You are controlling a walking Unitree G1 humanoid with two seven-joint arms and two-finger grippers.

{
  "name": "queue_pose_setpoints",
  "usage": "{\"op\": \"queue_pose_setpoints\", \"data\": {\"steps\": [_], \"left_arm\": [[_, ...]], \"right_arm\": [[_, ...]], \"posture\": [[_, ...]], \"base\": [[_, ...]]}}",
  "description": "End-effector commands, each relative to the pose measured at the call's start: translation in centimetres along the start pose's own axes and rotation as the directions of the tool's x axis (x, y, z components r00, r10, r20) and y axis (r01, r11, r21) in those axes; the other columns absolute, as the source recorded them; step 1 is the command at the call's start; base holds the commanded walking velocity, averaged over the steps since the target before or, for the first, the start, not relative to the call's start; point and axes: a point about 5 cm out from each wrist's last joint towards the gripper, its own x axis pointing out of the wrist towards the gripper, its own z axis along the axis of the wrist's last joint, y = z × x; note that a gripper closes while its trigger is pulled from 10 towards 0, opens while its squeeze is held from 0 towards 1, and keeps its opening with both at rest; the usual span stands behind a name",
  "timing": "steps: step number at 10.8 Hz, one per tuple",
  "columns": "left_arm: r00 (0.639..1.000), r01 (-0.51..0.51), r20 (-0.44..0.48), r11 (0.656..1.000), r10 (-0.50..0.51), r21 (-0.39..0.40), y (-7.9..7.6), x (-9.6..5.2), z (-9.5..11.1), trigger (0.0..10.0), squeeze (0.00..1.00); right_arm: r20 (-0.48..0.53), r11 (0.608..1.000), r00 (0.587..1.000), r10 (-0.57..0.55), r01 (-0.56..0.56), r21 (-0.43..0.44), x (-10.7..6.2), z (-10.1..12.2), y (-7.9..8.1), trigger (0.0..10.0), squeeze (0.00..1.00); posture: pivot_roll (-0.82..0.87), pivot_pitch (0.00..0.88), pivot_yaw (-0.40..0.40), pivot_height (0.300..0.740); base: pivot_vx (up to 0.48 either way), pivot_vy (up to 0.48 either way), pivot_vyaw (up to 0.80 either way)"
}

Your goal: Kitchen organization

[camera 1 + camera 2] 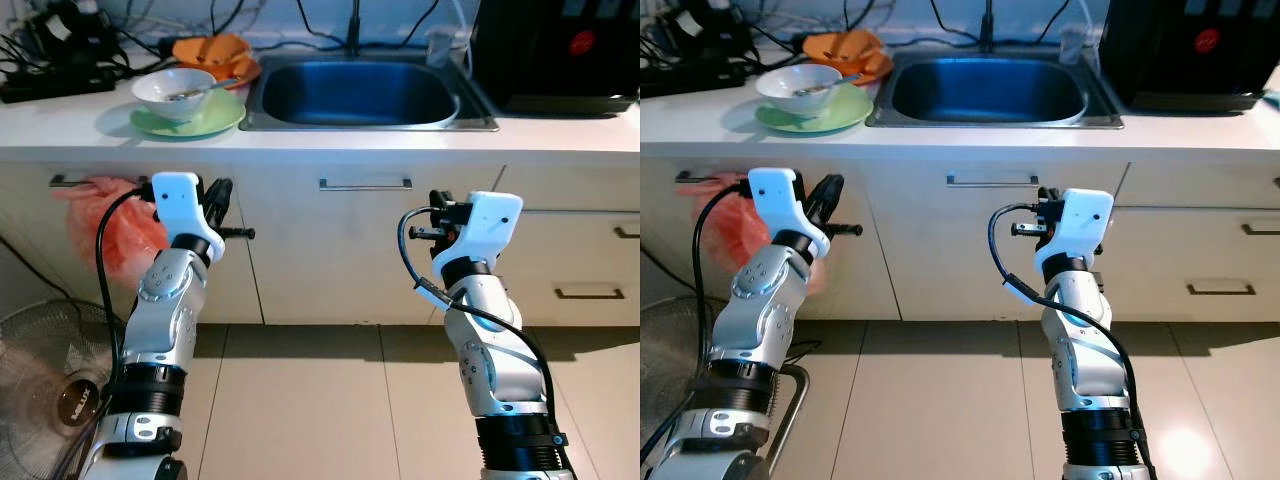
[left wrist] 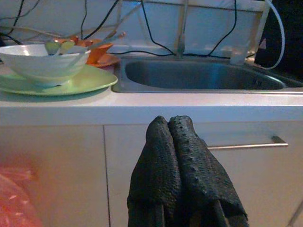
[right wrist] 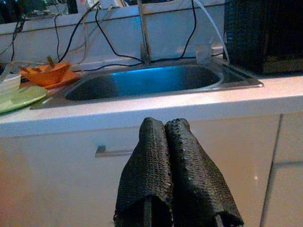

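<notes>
A white bowl with a spoon in it rests on a green plate on the white counter, left of the steel sink. Behind them lies an orange dish. My left gripper is raised in front of the cabinet below the plate, shut and empty; its fingers press together. My right gripper hovers before the cabinet under the sink's right end, also shut with nothing held, fingers closed. Both are a little above counter height.
A black appliance stands on the counter right of the sink. Cables and a black device crowd the back left. An orange plastic bag hangs from a cabinet handle. A floor fan stands at lower left. Drawer handles line the cabinets.
</notes>
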Motion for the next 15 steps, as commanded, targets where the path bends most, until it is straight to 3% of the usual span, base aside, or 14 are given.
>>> {"op": "queue_pose_setpoints", "data": {"steps": [1,6,7,8,10,11,15], "left_arm": [[1.0,0.004,0.01,1.0,-0.004,0.001,-0.1,0.3,0.5,10.0,0.0],[0.999,-0.019,0.027,1.0,0.019,0.009,0.3,0.5,1.2,10.0,0.0],[0.999,-0.021,0.027,1.0,0.021,0.011,0.3,0.5,1.2,10.0,0.0],[0.999,-0.035,0.016,0.999,0.035,0.004,0.3,0.6,1.2,10.0,0.0],[0.999,-0.049,0.02,0.999,0.049,-0.006,0.3,0.5,1.1,10.0,0.0],[0.998,-0.047,0.032,0.999,0.048,-0.014,0.4,0.5,1.1,10.0,1.0],[0.997,-0.062,0.038,0.998,0.062,0.005,0.6,0.5,1.3,10.0,1.0]], "right_arm": [[0.019,1.0,1.0,0.004,-0.003,-0.015,0.0,0.7,0.1,10.0,0.0],[0.063,0.998,0.996,0.063,-0.061,-0.032,0.2,2.0,1.3,10.0,0.0],[0.075,0.996,0.994,0.079,-0.075,-0.049,0.2,2.2,1.5,10.0,0.2],[0.083,0.995,0.993,0.082,-0.077,-0.06,0.2,2.4,1.6,10.0,0.0],[0.083,0.996,0.994,0.072,-0.067,-0.063,0.3,2.5,1.4,10.0,0.0],[0.082,0.997,0.995,0.064,-0.06,-0.054,0.3,2.4,1.3,10.0,1.0],[0.085,0.997,0.994,0.066,-0.063,-0.036,0.3,2.4,1.2,10.0,1.0]], "posture": [[0.06,0.008,0.035,0.74],[0.07,0.012,0.033,0.74],[0.07,0.011,0.033,0.74],[0.07,0.011,0.033,0.74],[0.07,0.009,0.035,0.74],[0.07,0.007,0.035,0.74],[0.07,0.004,0.038,0.74]], "base": [[0.371,0.0,0.0],[0.371,0.0,0.0],[0.334,0.0,0.0],[0.0,0.0,0.0],[0.0,0.0,0.0],[0.0,0.0,0.0],[0.0,0.0,0.0]]}}
